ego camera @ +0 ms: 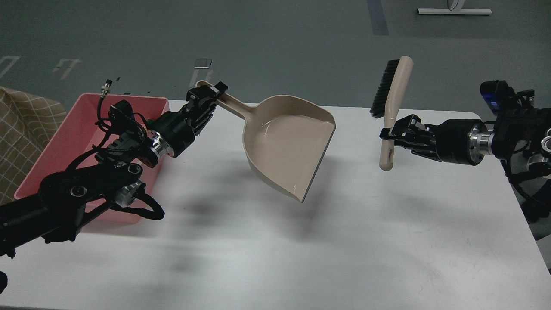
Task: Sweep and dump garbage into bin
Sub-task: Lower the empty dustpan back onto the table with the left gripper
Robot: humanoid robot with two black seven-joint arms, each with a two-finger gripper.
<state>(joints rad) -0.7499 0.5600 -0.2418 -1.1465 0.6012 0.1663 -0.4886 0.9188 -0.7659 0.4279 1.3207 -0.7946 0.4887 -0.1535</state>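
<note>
My left gripper (211, 97) is shut on the handle of the beige dustpan (288, 144), which hangs tilted and empty above the middle of the white table (301, 241). The pink bin (64, 137) stands at the table's left edge, mostly covered by my left arm. The sponge and the bread slice are hidden behind that arm. My right gripper (394, 131) is shut on the handle of a beige hand brush (394, 92) with black bristles, held upright above the table's right side.
A checked beige cloth (21, 133) lies left of the bin, off the table. The table's rounded far-right corner is under my right arm. Grey floor lies beyond the far edge.
</note>
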